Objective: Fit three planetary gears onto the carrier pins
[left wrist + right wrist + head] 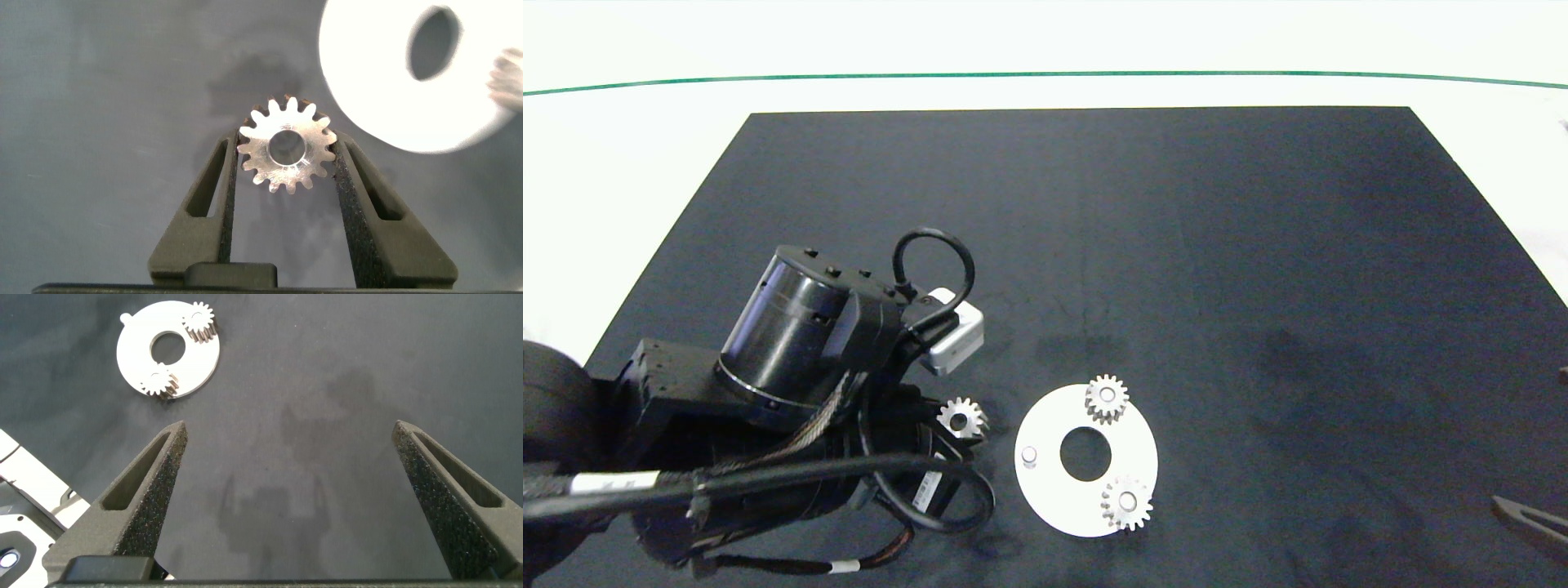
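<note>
1. Gear three [285, 155], small, rigid, probably light, is pinched across its teeth by the left tool [285, 159], just beside the disc [1045, 498].
2. Two gears [1107, 398] sit on pins; one pin [1029, 454] is bare.
3. Right tool [288, 437] hangs open, well apart.

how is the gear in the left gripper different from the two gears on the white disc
The gear in the left gripper sits clamped between that gripper's fingers, off the white disc; the two seated gears each sit on a carrier pin. The held gear's centre hole is open; theirs are filled by pins. One pin is bare. All three look alike in size and tooth shape. The right gripper is open, away from them.
</note>
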